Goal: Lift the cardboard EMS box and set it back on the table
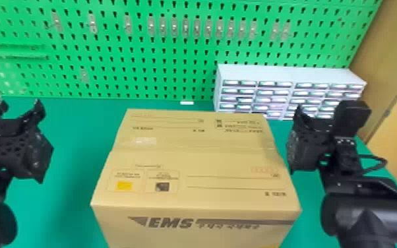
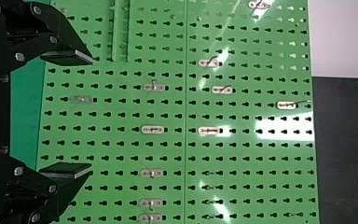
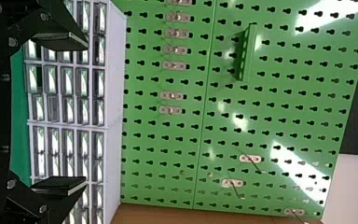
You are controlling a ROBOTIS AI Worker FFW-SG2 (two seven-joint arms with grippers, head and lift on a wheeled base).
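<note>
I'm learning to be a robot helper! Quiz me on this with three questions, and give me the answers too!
1. Pick one: where is the cardboard box, compared with the left gripper and the right gripper?
a) to the left of both
b) between them
c) to the right of both

2. True or false: the right gripper is squeezing the cardboard box.

3. Fill in the missing colour: the holey board behind the cardboard box is ____.

Key: 1 b; 2 false; 3 green
</note>
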